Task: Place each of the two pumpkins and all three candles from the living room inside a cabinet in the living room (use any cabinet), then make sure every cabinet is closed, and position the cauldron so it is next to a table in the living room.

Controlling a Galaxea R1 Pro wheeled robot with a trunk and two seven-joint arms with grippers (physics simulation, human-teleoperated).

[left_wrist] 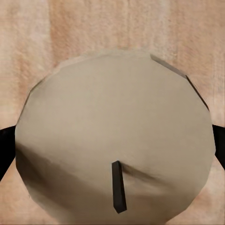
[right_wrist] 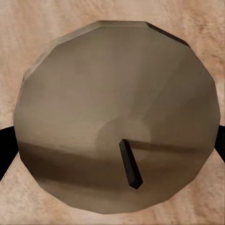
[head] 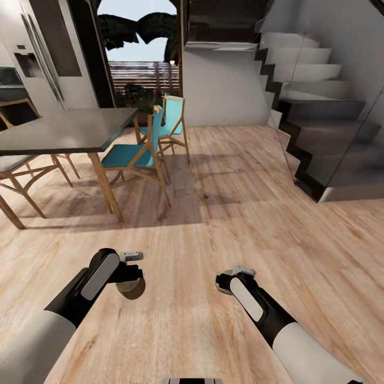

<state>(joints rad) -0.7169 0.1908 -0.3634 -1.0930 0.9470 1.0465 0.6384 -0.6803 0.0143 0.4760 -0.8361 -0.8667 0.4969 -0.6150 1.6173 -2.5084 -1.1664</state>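
A stubby grey-brown candle (head: 132, 288) hangs low over the wooden floor, with my left gripper (head: 130, 274) shut on it. In the left wrist view that candle (left_wrist: 112, 136) is seen from above, its dark wick (left_wrist: 118, 187) standing up, and black fingers (left_wrist: 4, 145) press on both of its sides. My right gripper (head: 228, 281) is held at the same height, to the right. In the right wrist view a second candle (right_wrist: 117, 117) with a slanted wick (right_wrist: 130, 164) sits between dark fingers (right_wrist: 5, 150), which are shut on its sides.
A dining table (head: 64, 130) with a dark top and wooden legs stands ahead on the left, with teal chairs (head: 133, 154) around it. A staircase (head: 320, 133) rises at the right. An open doorway (head: 141, 53) lies straight ahead, beyond bare wooden floor (head: 229, 202).
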